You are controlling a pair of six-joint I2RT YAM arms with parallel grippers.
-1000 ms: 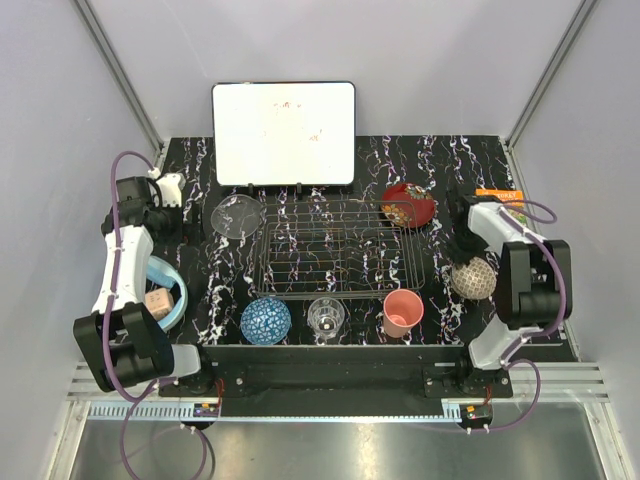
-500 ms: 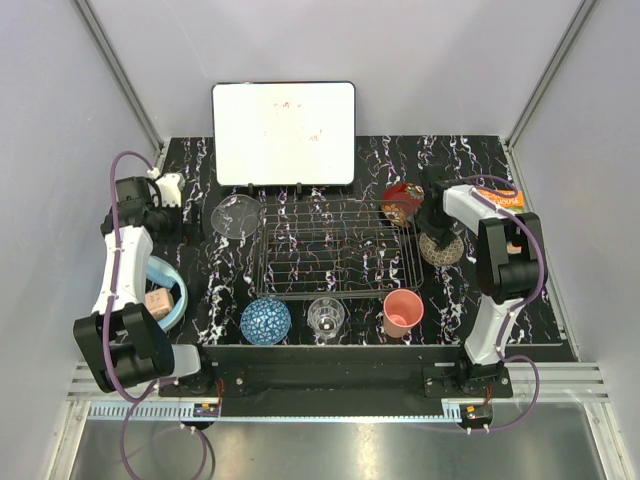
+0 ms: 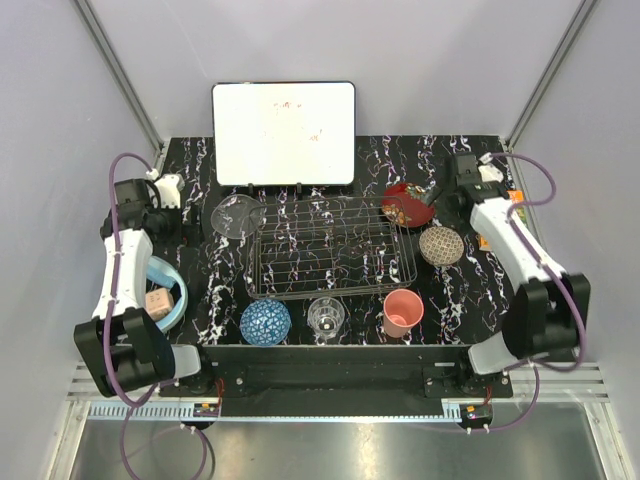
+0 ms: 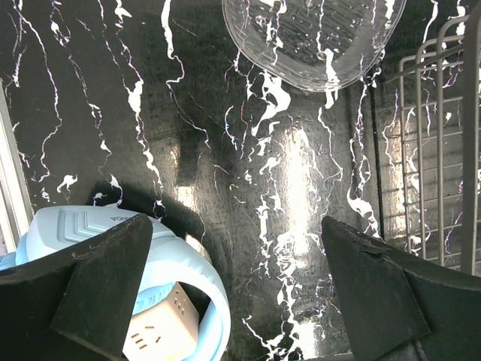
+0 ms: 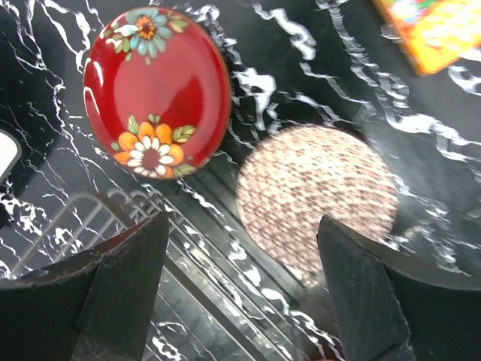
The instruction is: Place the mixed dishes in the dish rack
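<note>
The dish rack (image 3: 330, 250) stands mid-table and holds no dish. A red patterned bowl (image 3: 408, 205) leans at its far right corner. Just right of the rack a beige netted bowl (image 3: 440, 245) lies upside down. My right gripper (image 3: 440, 193) hangs open above these two bowls, holding nothing; its wrist view shows the red bowl (image 5: 155, 90) and beige bowl (image 5: 316, 199) beyond the right gripper (image 5: 242, 222). Along the rack's near side sit a blue mosaic bowl (image 3: 266, 321), a glass tumbler (image 3: 326, 316) and a pink cup (image 3: 403, 312). The glass plate (image 3: 237, 215) lies left of the rack. My left gripper (image 4: 234, 226) is open beside it.
A white whiteboard (image 3: 284, 132) stands behind the rack. Light blue headphones (image 3: 165, 290) with a small cube (image 4: 154, 335) inside lie at the left edge. An orange book (image 5: 436, 26) lies at the far right, partly under my right arm.
The right gripper carried the beige bowl from the right edge to beside the rack, opened, let it go and drew back toward the far right. The left arm has not moved.
</note>
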